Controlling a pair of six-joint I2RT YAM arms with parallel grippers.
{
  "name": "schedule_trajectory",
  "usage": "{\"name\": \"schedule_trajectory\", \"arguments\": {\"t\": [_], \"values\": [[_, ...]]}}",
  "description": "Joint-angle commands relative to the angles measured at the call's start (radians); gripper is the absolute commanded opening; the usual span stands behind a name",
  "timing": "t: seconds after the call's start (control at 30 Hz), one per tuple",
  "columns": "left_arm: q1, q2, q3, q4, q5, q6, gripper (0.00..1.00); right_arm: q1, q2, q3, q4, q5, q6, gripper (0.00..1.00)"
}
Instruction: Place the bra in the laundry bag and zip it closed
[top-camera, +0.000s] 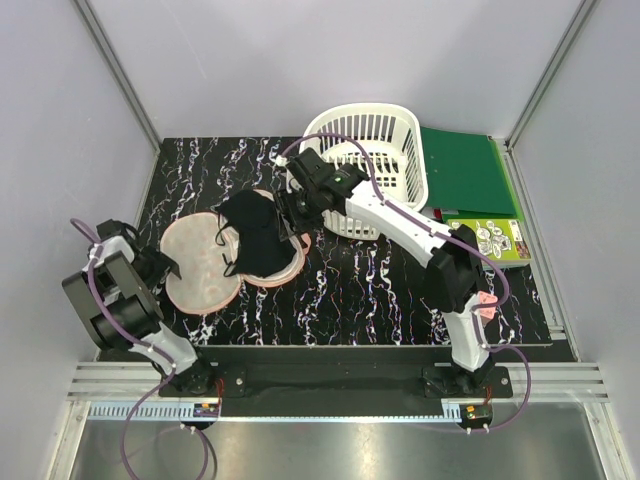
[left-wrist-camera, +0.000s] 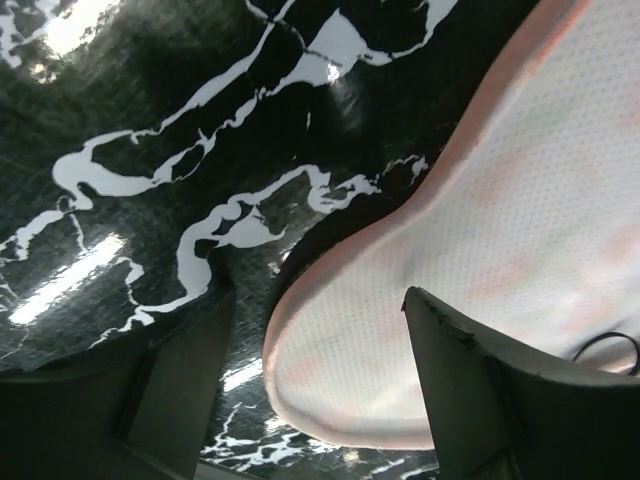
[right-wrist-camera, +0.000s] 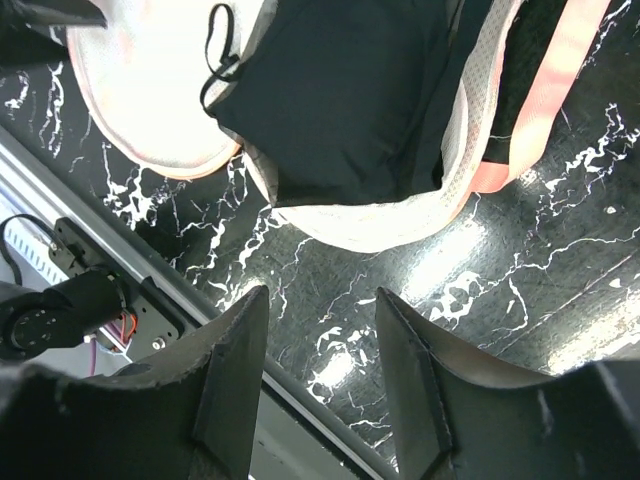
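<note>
bra (top-camera: 255, 235): on the open laundry bag (top-camera: 195, 268)
left gripper (left-wrist-camera: 318, 300): fingers spread at bag's left edge
right gripper (right-wrist-camera: 320, 292): fingers spread, empty

Black tabletop (top-camera: 380, 290) with white marble veining and glossy light reflections, enclosed by plain pale grey walls (top-camera: 300, 60) on aluminium corner posts (top-camera: 118, 75), slotted aluminium rail (top-camera: 560, 380) along near edge.

Three cameras, one bench (top-camera: 400, 290)
The top camera looks steeply down from above the near edge. The left wrist camera skims the surface (very close); the right hangs higher, facing the near-left corner. All three share the laundry bag (top-camera: 200, 265).
</note>
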Motion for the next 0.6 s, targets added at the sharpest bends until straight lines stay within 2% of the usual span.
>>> {"name": "schedule_trajectory", "arguments": {"t": [0.0,0.13,0.3,0.5,0.57], "values": [[0.016,0.07,0.026,0.048,0.014,0.06,0.77,0.008,-0.058,-0.033,0.052,-0.013,-0.011,0.55],[0.016,0.093,-0.003,0.079,-0.051,0.077,0.78,-0.005,-0.084,-0.056,0.065,-0.007,-0.02,0.56],[0.016,0.11,-0.006,0.093,-0.013,0.049,0.31,-0.032,-0.104,-0.108,0.088,-0.03,-0.008,0.56],[0.011,-0.064,0.006,0.03,-0.017,0.036,0.0,-0.037,-0.058,-0.115,0.108,-0.079,0.027,0.56],[0.008,-0.141,0.032,0.01,-0.026,0.039,0.0,-0.037,-0.041,-0.104,0.107,-0.113,0.044,0.56]]}}
